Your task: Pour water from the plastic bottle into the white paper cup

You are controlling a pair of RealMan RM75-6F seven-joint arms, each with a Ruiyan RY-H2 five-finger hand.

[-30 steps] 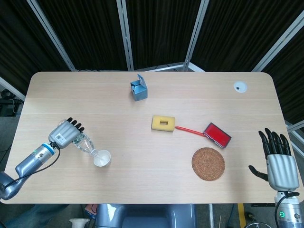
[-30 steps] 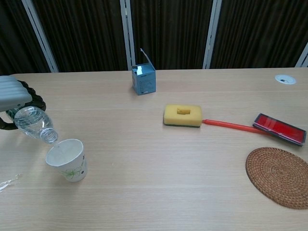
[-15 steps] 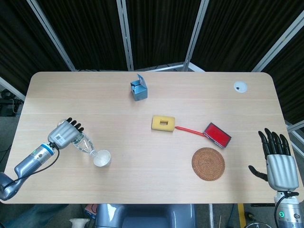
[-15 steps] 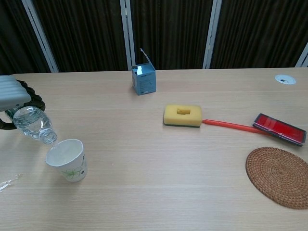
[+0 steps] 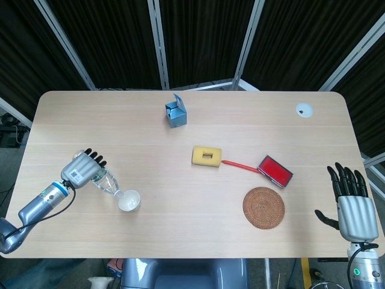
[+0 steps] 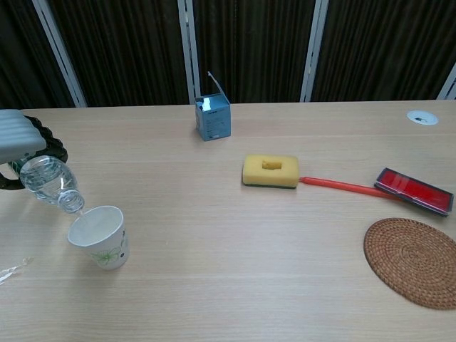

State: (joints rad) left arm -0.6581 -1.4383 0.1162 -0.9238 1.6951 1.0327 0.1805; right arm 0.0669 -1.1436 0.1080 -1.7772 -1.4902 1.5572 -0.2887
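Observation:
My left hand [image 5: 80,169] [image 6: 21,146] grips a clear plastic bottle [image 5: 107,183] [image 6: 48,183] at the table's front left. The bottle is tilted with its neck down, its mouth just over the rim of the white paper cup [image 5: 129,201] [image 6: 100,236]. The cup stands upright and has a green leaf print on its side. My right hand [image 5: 351,205] hangs off the table's front right corner, fingers spread and holding nothing; the chest view does not show it.
A small blue carton [image 5: 175,112] [image 6: 212,117] stands at the back. A yellow sponge [image 5: 206,156] [image 6: 270,171], a red-handled tool [image 5: 268,169] [image 6: 399,188] and a woven coaster [image 5: 263,207] [image 6: 414,261] lie to the right. A patch of light [image 6: 8,272] lies near the front left edge.
The bottle and my left hand have stayed still, keeping the mouth just over the cup's rim. The right hand has not moved.

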